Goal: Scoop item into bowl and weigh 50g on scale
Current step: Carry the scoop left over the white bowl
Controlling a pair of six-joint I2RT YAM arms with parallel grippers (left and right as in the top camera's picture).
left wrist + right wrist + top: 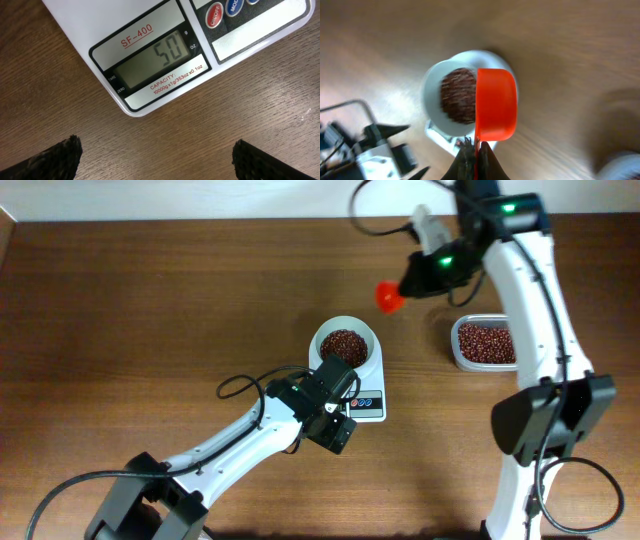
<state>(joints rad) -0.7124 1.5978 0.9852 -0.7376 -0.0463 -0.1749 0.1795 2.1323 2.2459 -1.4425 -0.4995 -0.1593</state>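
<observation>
My left claw [157, 146] hangs with its 2 black, rough-textured fingers [60, 157] spread wide apart, gripping nothing, over bare wood just in front of the scale [100, 25]. The scale is flat, smooth white plastic with a rounded corner. Its grey display [155, 62] reads 50, and round red and blue buttons sit beside it.

My right claw [475, 145] is pinched together on the thin handle of a glossy orange-red plastic scoop [495, 105], which has a rounded cup. I hold the scoop in the air; from the right wrist it overlaps the rim of the bowl [432, 87].

The bowl [325, 335] is round, white and smooth-walled, and stands on the scale [372, 385]. It holds a heap of small, oval, dark red-brown beans [344, 347]. More of them fill a clear, rounded-rectangular plastic tub [458, 345], well apart to the right on the brown wood-grain table [150, 300].
</observation>
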